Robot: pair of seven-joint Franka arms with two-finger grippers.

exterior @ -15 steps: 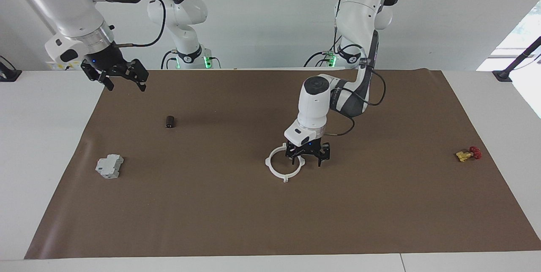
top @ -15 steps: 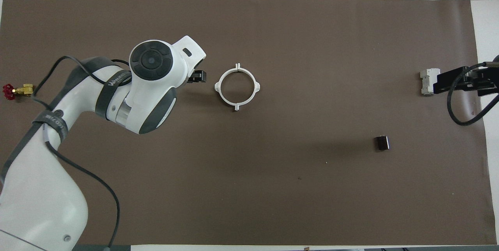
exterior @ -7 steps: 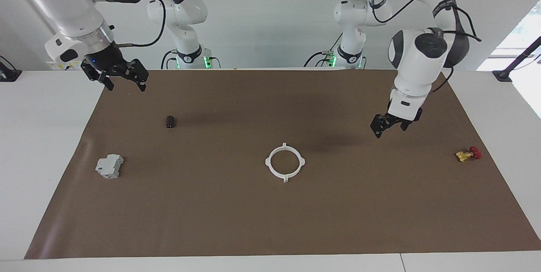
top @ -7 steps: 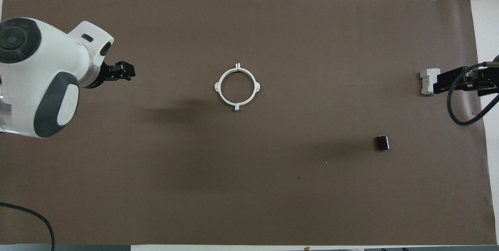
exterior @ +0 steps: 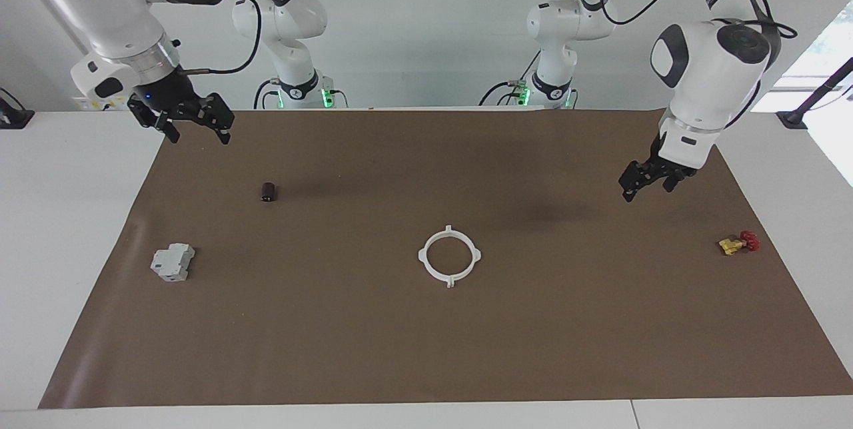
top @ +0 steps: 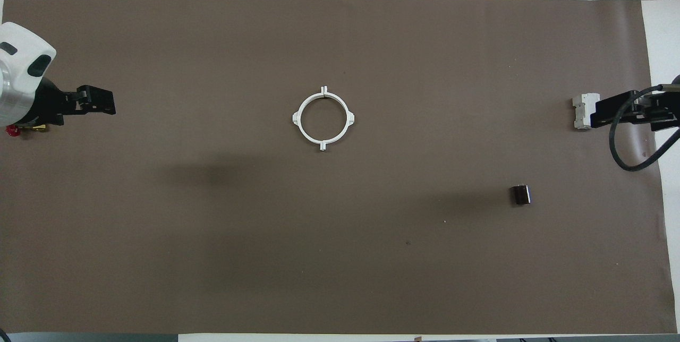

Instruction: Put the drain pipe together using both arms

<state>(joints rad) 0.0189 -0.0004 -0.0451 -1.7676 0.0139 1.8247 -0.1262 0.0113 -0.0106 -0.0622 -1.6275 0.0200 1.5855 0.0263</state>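
The drain pipe (exterior: 422,256) lies flat on the brown mat as one closed white ring with four tabs, near the mat's middle; it also shows in the overhead view (top: 297,118). Nothing touches it. My left gripper (exterior: 645,189) is open and empty, raised over the mat between the ring and the left arm's end of the table; in the overhead view (top: 101,107) it hangs beside the valve. My right gripper (exterior: 198,136) is open and empty, held up over the mat's corner at the right arm's end; it also shows in the overhead view (top: 597,111).
A grey boxy block (exterior: 172,262) (top: 581,111) and a small dark cylinder (exterior: 268,192) (top: 520,194) lie toward the right arm's end. A yellow valve with a red knob (exterior: 736,242) lies toward the left arm's end, partly covered in the overhead view (top: 15,129).
My left gripper has let go of the ring, risen and swung away toward the left arm's end of the table. The ring has stayed in place. The right arm has not moved.
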